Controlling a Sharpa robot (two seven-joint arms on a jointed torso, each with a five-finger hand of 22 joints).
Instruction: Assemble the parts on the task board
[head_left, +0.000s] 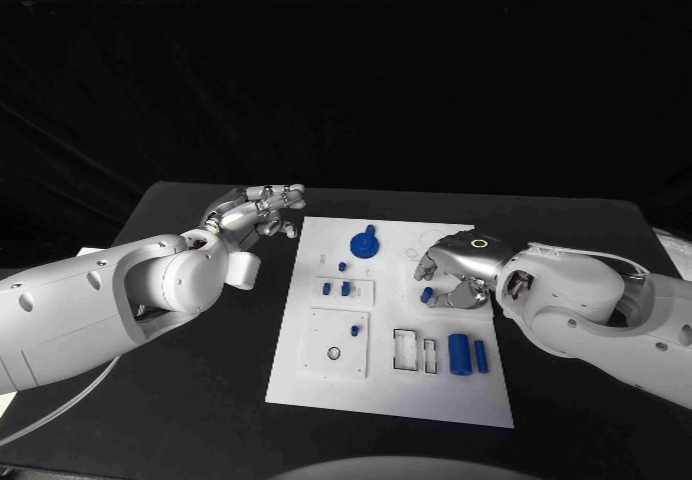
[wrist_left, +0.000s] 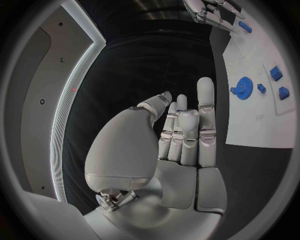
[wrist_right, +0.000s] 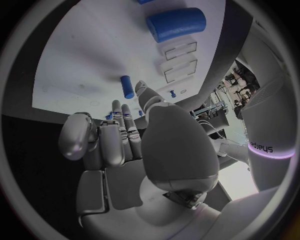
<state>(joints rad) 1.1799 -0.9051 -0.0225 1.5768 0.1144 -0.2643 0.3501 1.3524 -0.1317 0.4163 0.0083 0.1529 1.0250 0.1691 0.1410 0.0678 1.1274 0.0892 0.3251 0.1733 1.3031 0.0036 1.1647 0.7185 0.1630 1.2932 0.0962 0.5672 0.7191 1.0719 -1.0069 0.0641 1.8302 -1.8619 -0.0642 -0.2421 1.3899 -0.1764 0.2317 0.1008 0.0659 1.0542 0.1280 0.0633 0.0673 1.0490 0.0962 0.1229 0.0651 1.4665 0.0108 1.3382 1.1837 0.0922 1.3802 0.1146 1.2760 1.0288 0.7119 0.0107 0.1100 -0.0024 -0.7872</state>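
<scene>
From the head view, the right robot hand (head_left: 456, 268) hovers over the flat white plastic task board (head_left: 389, 390) on the black worktop (head_left: 173, 400), beside a small blue plastic peg (head_left: 427, 295); it should descend slowly and pinch it squarely. The left robot hand (head_left: 260, 215) waits off the board's edge. In the left wrist view that hand (wrist_left: 181, 135) is released, the blue toothed gear (wrist_left: 242, 88) well apart. In the right wrist view the hand (wrist_right: 119, 135) holds nothing, fingers curled above the peg (wrist_right: 127, 86).
</scene>
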